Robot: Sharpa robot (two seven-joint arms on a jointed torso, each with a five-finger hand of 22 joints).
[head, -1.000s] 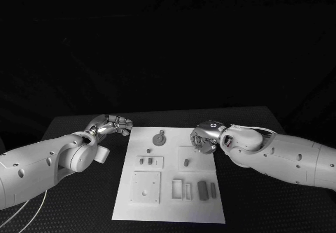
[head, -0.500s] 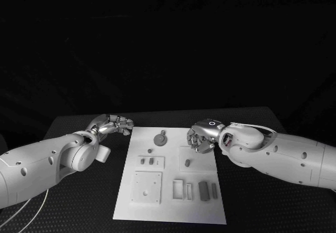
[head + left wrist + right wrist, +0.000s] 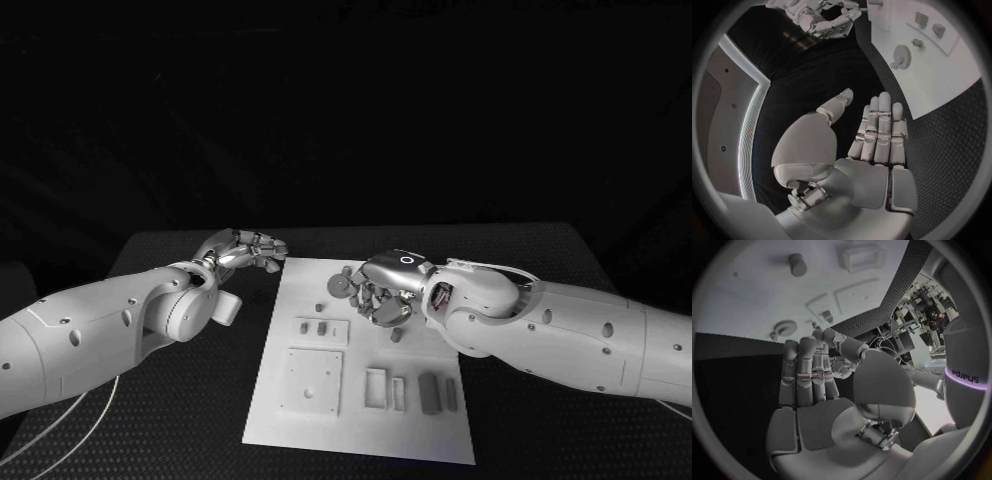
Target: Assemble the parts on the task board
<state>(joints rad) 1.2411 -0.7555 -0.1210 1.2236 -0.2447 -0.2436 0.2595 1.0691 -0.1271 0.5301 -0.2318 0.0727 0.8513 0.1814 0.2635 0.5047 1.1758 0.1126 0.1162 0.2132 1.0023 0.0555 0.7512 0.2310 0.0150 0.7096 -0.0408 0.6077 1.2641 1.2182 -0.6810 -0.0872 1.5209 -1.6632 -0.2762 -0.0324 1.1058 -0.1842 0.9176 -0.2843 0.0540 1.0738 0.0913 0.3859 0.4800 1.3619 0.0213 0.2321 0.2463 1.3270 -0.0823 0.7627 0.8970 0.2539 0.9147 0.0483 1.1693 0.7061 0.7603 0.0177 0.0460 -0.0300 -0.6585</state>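
Your task board (image 3: 310, 400) is a white rectangular plate lying mid-table (image 3: 173, 420), with raised square blocks, slots, a grey gear-like disc (image 3: 340, 284) near its far end and small dark parts. Your left hand (image 3: 248, 248) hovers beside the board's far left corner, fingers straight and pressed together, holding nothing. Your right hand (image 3: 384, 292) hangs over the far end beside the disc, fingers likewise together and empty.

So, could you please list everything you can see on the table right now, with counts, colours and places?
task board: one, white, middle of the table.
round gear-like part: one, grey, far end of the board, beside the right hand.
small parts: several, grey, in or on the board's recesses, such as one near the middle and a longer one at the near right.
table: one, black.
left hand: silver, off the board's far left corner, empty.
right hand: silver, over the board's far end, fingers together.
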